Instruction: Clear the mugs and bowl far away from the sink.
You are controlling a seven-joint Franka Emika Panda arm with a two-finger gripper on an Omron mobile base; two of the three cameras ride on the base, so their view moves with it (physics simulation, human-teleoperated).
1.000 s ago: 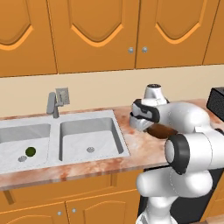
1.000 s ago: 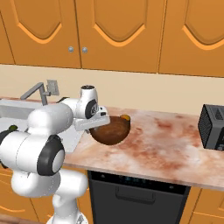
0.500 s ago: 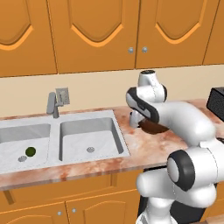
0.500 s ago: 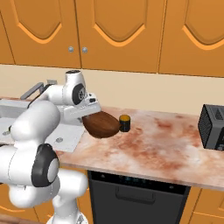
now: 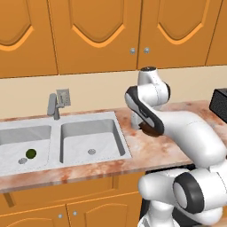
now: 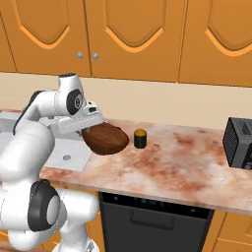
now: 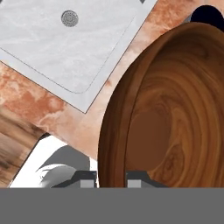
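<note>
My gripper [image 6: 90, 130] is shut on the rim of the brown wooden bowl [image 6: 107, 139], which hangs tilted on its side above the counter, next to the sink's right edge. In the hand view the fingertips [image 7: 87, 179] pinch the bowl [image 7: 175, 109] wall, one inside and one outside. A black mug [image 6: 140, 139] with an orange inside stands on the counter just right of the bowl. A dark navy mug opening [image 7: 208, 15] peeks past the bowl's far rim. The pale double sink [image 5: 88, 142] lies to the left, with its right basin [image 7: 74, 43] below the hand.
A grey faucet [image 5: 54, 105] stands behind the sink. A small green thing [image 5: 31, 154] lies in the left basin. A black toaster [image 6: 241, 142] sits at the counter's far right. Bare marbled counter [image 6: 182, 152] stretches between the black mug and the toaster.
The arm has swung left toward the sink with the bowl in its grip. The bowl has come away from the black mug, which stays in place.
</note>
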